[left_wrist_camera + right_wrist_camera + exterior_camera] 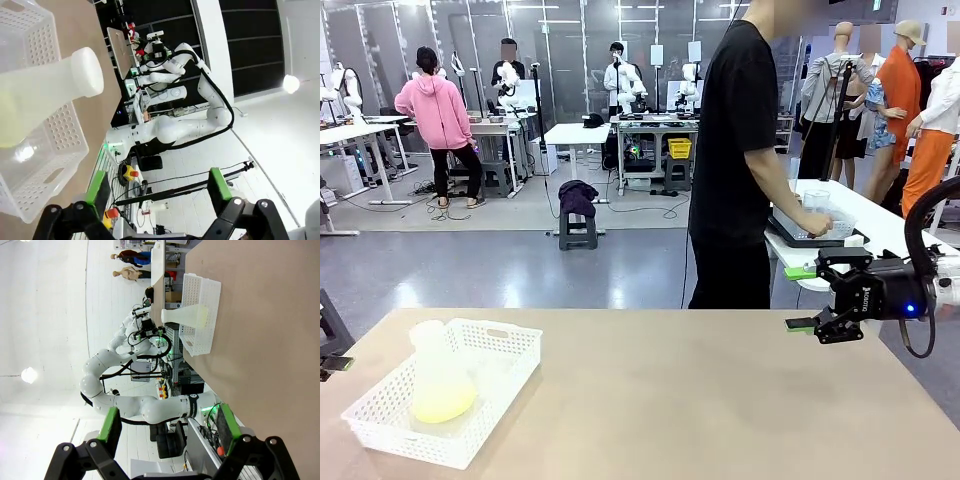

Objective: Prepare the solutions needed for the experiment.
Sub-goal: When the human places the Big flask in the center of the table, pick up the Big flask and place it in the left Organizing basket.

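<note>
Sitting in a white perforated basket (470, 395) near the left front of the counter (720, 400), the frosted conical flask (438, 378) holds the solutions (445, 404), a shallow pale yellow-green layer at its base. Judging by that small volume, the flask should be light, bottom-weighted and stiff, but smooth and likely slippery, and the liquid will slosh if tipped; its mouth looks capped, but it still ought to stay upright. The narrow neck, standing above the basket rim, seems the best place to take hold, since the basket walls crowd the wide body. The left tool (160, 192) hangs just beside the basket with its green pads spread wide and nothing between them; the right tool (825, 298) hovers over the counter's right side, well apart from the flask, also wide and empty. Most of the counter between them lies bare, giving room to set the flask down, though the basket sits close to the left front edge
</note>
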